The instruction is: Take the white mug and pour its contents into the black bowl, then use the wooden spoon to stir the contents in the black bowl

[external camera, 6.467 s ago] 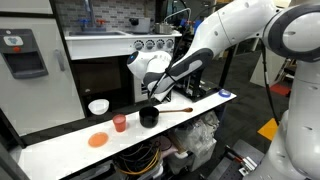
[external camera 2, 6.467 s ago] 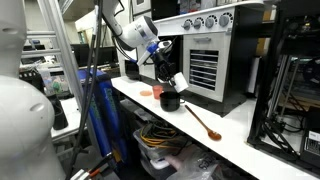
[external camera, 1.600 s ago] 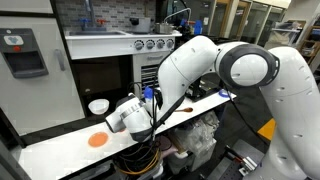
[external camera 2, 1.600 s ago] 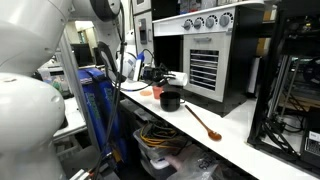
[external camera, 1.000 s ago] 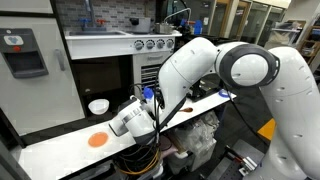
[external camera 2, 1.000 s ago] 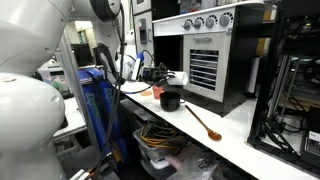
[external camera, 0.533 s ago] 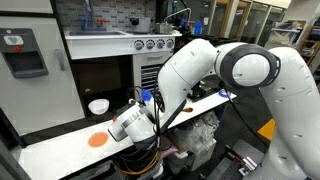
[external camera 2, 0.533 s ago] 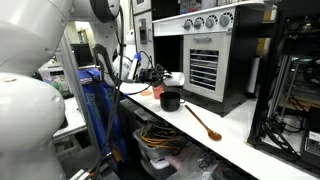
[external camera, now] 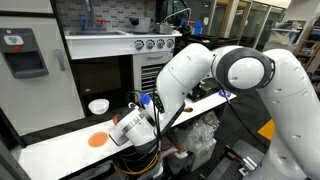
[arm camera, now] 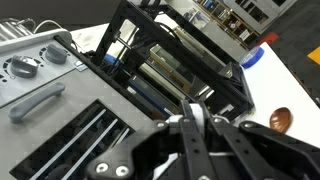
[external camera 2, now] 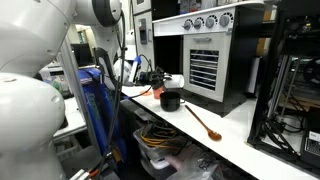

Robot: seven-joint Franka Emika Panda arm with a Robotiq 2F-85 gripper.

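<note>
My gripper (external camera 2: 161,77) is shut on the white mug (external camera 2: 173,79), which lies tipped on its side just above the black bowl (external camera 2: 170,102). In the wrist view the gripper (arm camera: 191,118) has its fingers pressed together on a thin strip of the white mug (arm camera: 195,108). The wooden spoon (external camera 2: 203,122) lies on the white counter beside the bowl, and its head (arm camera: 283,120) shows at the right edge of the wrist view. My arm hides the bowl in an exterior view, where the gripper (external camera: 128,127) hangs low over the counter.
An orange disc (external camera: 97,141) sits on the white counter, and a wider white bowl (external camera: 98,106) is beyond its far edge. A white oven (external camera 2: 205,60) with a rack stands close behind the bowl. Cables and bins lie under the counter.
The wrist has turned much further, with the mug still over the black bowl. Bowl and spoon have not moved.
</note>
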